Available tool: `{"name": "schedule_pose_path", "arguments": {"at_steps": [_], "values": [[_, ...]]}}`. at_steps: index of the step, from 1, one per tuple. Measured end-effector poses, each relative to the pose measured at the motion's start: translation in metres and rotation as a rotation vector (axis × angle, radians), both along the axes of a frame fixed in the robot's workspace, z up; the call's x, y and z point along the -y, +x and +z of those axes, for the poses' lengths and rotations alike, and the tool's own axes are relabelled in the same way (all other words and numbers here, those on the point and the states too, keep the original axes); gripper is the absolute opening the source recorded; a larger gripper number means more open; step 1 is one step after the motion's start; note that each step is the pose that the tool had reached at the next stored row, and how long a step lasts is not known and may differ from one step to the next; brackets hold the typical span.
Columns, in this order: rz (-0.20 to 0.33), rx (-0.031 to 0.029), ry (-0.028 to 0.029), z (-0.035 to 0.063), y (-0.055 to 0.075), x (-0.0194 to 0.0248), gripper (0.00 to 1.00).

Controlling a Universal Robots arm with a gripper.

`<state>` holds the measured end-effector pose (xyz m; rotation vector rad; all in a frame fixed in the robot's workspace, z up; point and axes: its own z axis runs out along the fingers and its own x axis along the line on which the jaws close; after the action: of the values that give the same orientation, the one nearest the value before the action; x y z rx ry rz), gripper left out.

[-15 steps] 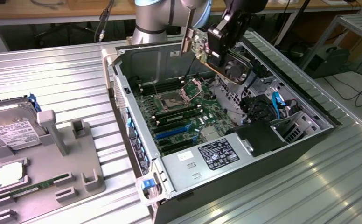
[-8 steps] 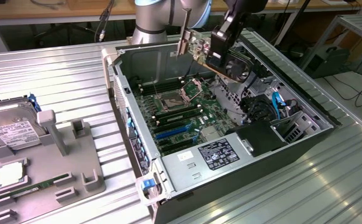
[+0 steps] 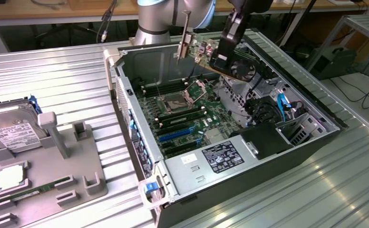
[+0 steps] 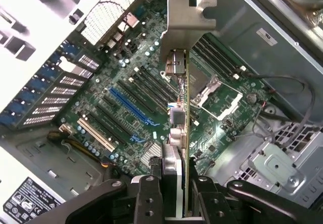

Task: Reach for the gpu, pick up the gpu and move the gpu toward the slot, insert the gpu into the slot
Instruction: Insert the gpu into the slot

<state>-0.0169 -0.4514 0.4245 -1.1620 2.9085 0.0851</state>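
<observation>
The gpu (image 3: 240, 66), a dark card with a fan and a silver bracket (image 3: 184, 43) at one end, hangs tilted above the open computer case (image 3: 124, 95). My gripper (image 3: 222, 58) is shut on it from above. In the wrist view the gpu (image 4: 184, 108) runs edge-on away from my gripper (image 4: 175, 196), with its bracket (image 4: 189, 17) at the far end. My dark fingers (image 4: 147, 196) press on both faces of the card. Below lies the green motherboard, where the blue slot (image 4: 128, 108) sits apart from the card's edge. That blue slot (image 3: 175, 134) is near the case's middle.
A power supply (image 3: 226, 156) with a label fills the case's near end, with cables and a drive cage (image 3: 298, 128) on the exterior view's right. On the exterior view's left, a grey fixture (image 3: 57, 166) stands on the ribbed metal table with a hard drive (image 3: 10, 133) and a memory stick (image 3: 35, 192).
</observation>
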Motion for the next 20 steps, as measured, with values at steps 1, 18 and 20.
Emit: {"name": "schedule_pose_path", "arguments": {"at_steps": [1, 18, 20], "values": [[0.016, 0.0000, -0.0001, 0.0000, 0.0000, 0.0000, 0.28], [0.299, 0.0000, 0.0000, 0.0000, 0.0000, 0.0000, 0.28], [0.338, 0.0000, -0.0001, 0.0000, 0.0000, 0.0000, 0.28]]}}
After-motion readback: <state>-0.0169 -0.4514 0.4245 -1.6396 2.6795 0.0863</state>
